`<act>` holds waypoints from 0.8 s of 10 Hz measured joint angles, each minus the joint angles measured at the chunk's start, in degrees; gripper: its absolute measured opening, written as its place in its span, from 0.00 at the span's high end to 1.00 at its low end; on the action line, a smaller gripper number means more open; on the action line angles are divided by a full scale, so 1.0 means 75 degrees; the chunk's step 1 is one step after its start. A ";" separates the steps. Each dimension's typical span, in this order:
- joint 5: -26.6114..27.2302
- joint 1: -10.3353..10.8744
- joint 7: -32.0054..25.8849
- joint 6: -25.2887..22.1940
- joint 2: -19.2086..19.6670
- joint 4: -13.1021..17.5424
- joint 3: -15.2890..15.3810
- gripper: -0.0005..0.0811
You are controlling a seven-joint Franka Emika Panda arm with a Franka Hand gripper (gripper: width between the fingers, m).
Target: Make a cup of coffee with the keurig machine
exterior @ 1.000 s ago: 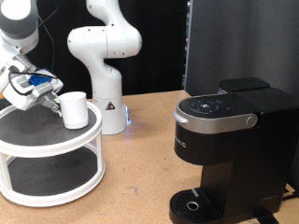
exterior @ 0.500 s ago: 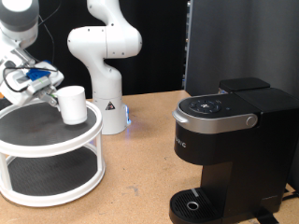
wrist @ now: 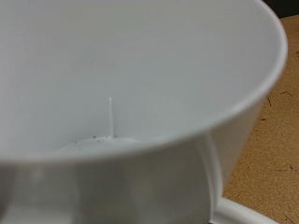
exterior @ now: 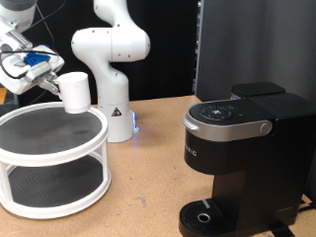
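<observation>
The small white cup (exterior: pixel 76 91) hangs in the air above the top tier of the white round shelf (exterior: pixel 54 148), at the exterior view's upper left. My gripper (exterior: pixel 51 82) is shut on the cup's side and holds it upright. The wrist view is filled by the cup's white inside (wrist: pixel 121 84), which looks empty. The black keurig machine (exterior: pixel 247 158) stands at the exterior view's right, its silver-rimmed lid (exterior: pixel 229 118) closed and its round drip base (exterior: pixel 205 217) bare.
The base of my white robot arm (exterior: pixel 111 59) stands behind the shelf on the wooden table (exterior: pixel 138 197). A dark panel (exterior: pixel 252 44) stands behind the machine. The shelf's two dark tiers hold nothing.
The gripper has lifted the cup up off the shelf's top tier, several centimetres higher than a second ago. The machine has not changed.
</observation>
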 joint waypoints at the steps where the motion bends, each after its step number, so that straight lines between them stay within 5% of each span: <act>1: 0.0102 0.0000 0.0094 0.0012 0.0002 -0.0053 0.0000 0.91; 5: 0.1171 0.0178 0.0880 0.1300 -0.0054 -0.0739 0.0812 0.91; 8: 0.2326 0.0777 0.1221 0.2380 -0.0037 -0.0955 0.1526 0.91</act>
